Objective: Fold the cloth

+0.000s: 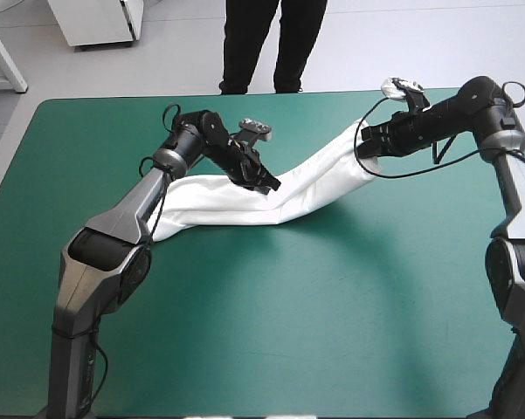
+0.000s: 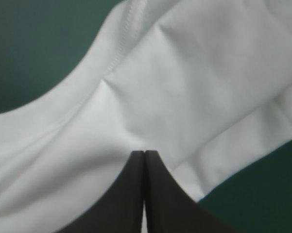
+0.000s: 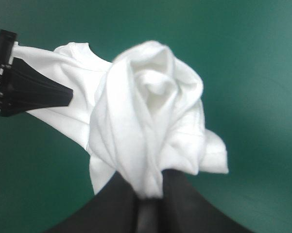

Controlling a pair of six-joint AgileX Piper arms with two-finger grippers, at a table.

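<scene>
The white short-sleeved T-shirt (image 1: 314,185) lies along the table, its bunched end held up by right pincer; left pincer (image 2: 144,153) is shut and empty above it. Risk: bunched right-side wad slips; fold skews.

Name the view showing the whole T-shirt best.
High view: the T-shirt runs as one band from under the left arm to right gripper. Left wrist view shows only part of the T-shirt, with a hem; right wrist view, a bunched end.
</scene>
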